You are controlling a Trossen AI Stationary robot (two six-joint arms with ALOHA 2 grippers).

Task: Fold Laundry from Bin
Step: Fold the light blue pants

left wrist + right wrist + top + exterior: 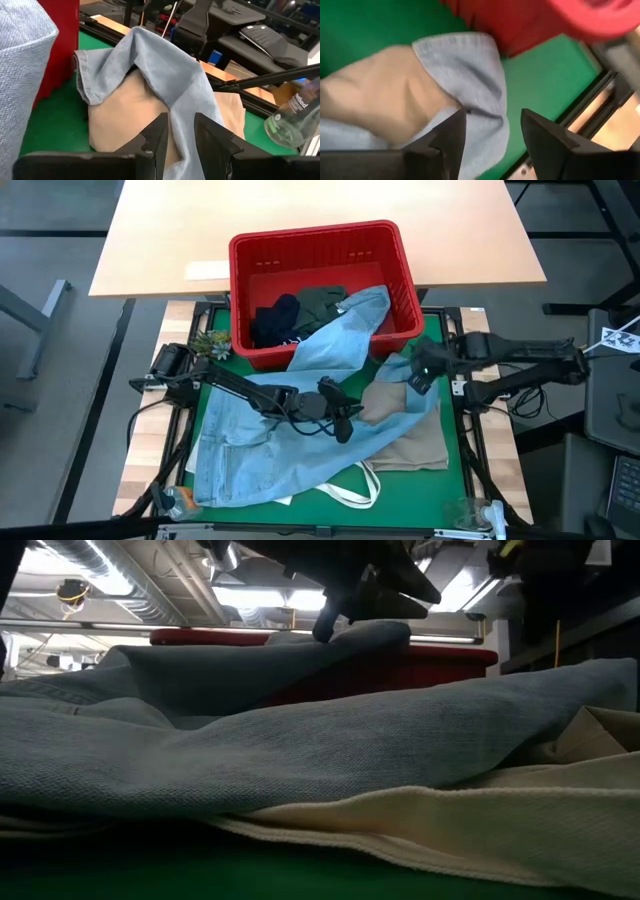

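left pincer: partly open and empty, held above the jeans
right pincer: partly open, held above the jeans' hem
bin: still partly filled with laundry

The bin sits at the back of the mat. 1 leg of the jeans hangs over its front rim, the rest spread across the mat's left and middle. The beige cloth lies to the right, partly under the jeans. 2 garments lie inside the bin. A tote strap lies in front.
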